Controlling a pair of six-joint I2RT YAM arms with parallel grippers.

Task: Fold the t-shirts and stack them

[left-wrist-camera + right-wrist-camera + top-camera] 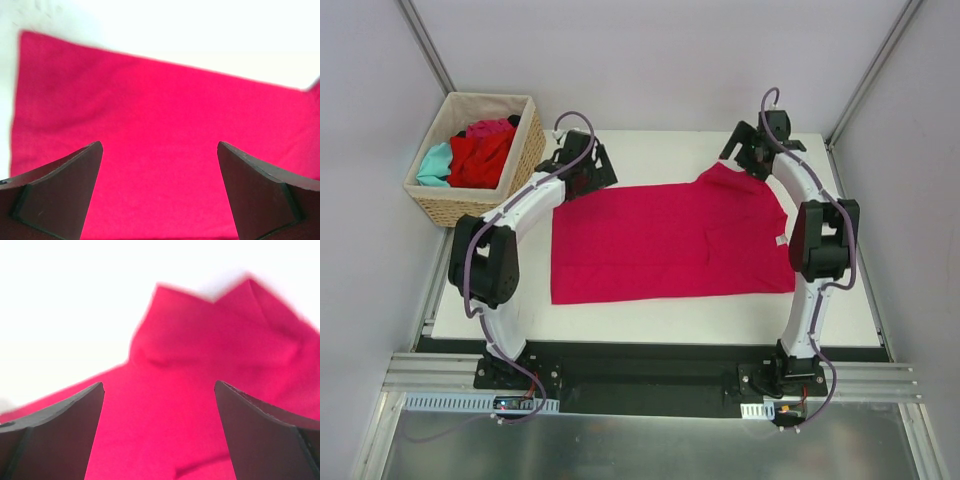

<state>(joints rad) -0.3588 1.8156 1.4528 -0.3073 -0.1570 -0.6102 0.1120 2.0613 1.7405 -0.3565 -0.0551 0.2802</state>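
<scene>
Lying flat at mid-frame on the white surface (650, 315), the magenta t-shirt (670, 245) spreads wide — left fingers (60, 195) and right fingers (55, 430) both released, empty, above its upper corners — other t-shirts (480, 158) fill the upper-left basket (455, 208).

Bright even light, wrist views blurred, overexposed

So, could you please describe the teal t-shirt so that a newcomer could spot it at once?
Find the tan wicker basket standing off the far left corner of the white table. Crumpled garments fill it, and the teal t-shirt is tucked against its left wall, the only blue-green piece beside the red t-shirt and the pink t-shirt.
</scene>
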